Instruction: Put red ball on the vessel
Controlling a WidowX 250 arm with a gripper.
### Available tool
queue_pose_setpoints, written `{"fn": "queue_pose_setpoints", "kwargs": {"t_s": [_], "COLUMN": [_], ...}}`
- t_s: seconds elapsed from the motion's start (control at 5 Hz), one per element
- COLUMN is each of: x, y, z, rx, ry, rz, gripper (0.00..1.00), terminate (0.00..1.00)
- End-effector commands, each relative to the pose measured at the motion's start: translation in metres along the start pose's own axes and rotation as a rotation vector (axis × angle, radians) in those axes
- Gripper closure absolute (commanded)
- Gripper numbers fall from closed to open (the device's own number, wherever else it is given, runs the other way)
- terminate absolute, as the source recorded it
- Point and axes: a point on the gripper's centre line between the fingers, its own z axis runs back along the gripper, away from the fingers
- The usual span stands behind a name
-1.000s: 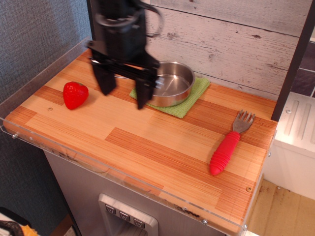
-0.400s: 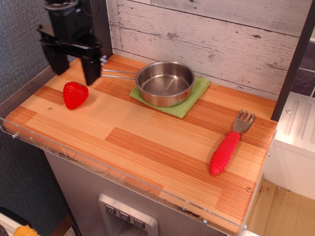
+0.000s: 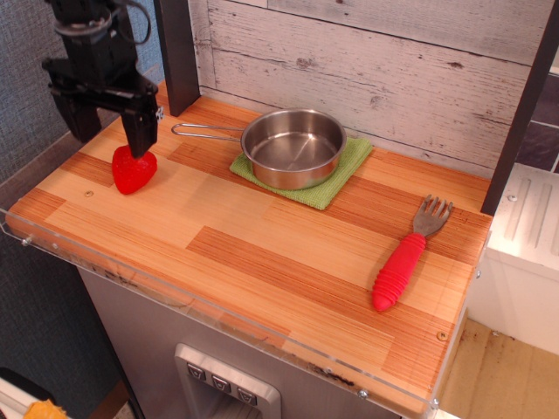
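The red ball (image 3: 134,170), a glossy strawberry-shaped toy, lies on the wooden counter at the left. The vessel (image 3: 293,147), a shiny steel pan with a thin wire handle pointing left, stands empty on a green cloth mat (image 3: 346,166) at the back middle. My black gripper (image 3: 111,131) hangs open just above and slightly behind the red ball. One finger hangs over the ball's top and the other to its left. It holds nothing.
A fork with a ribbed red handle (image 3: 400,270) lies at the right of the counter. A dark post (image 3: 177,52) stands behind the gripper, a whitewashed plank wall at the back. A clear plastic rim (image 3: 175,301) runs along the counter's front and left edges.
The gripper has moved left from over the pan's handle to above the red ball and come lower. It has stayed open. The ball, pan and fork have not moved.
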Motion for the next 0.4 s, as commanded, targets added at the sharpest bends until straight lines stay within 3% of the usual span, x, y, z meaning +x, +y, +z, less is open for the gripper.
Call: {"fn": "queue_pose_setpoints", "kwargs": {"t_s": [0.0, 0.2], "x": [0.001, 0.004], "y": [0.013, 0.017], "z": [-0.015, -0.026], "rx": [0.081, 0.100], "ry": [-0.024, -0.009], "rz": [0.059, 0.084], "gripper": [0.00, 0.00], "terminate": [0.00, 0.00]}}
